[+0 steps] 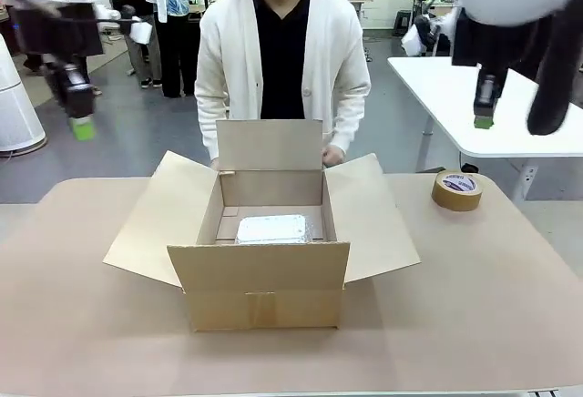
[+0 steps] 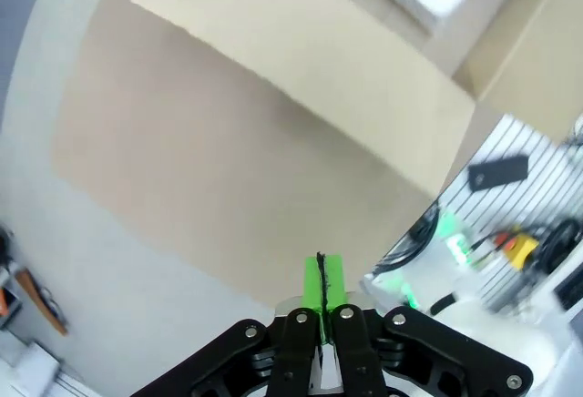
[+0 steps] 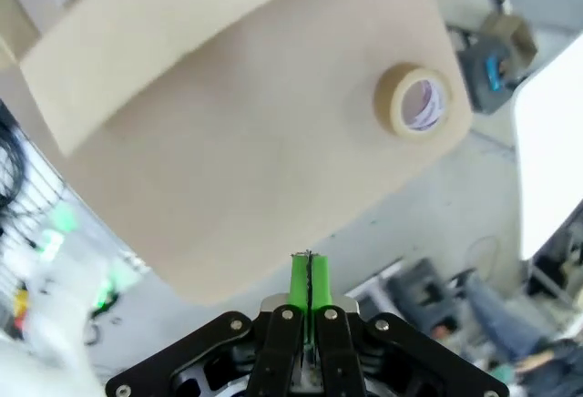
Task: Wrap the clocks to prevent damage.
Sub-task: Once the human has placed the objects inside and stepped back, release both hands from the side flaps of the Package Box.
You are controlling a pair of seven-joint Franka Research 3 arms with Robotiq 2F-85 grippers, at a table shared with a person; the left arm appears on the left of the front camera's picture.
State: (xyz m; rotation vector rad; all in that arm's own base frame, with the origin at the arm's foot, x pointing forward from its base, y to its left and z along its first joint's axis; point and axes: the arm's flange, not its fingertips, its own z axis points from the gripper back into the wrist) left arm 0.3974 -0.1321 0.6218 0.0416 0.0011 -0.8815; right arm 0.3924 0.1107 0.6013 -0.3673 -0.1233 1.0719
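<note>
- Brown tabletop (image 1: 510,306) fills the near ground, with an open workroom and other white tables behind it.
- At its middle stands a cardboard box (image 1: 264,288) with all four flaps folded out, which leaves the inside open for loading from above.
- On the box floor, toward the front wall, lies a pale wrapped bundle (image 1: 271,229). It is likely a clock already covered, though what the wrapping holds cannot be made out.
- A person (image 1: 282,51) stands at the far edge. One hand (image 1: 333,155) rests just behind the rear flap, seemingly steadying it or ready to reach in.
- A tape roll (image 1: 456,190) lies flat on the table, well apart from the box on the robot's right. It is probably kept there for sealing once packing is done.
- The left gripper (image 1: 83,127) hangs high over the left end of the table. Its green pads are pressed together with nothing between them, as the left wrist view confirms.
- The right gripper (image 1: 483,122) hangs high on the right, likewise clenched and empty.
- Both arms are raised clear of the box, so the space above the opening is free for the person.
</note>
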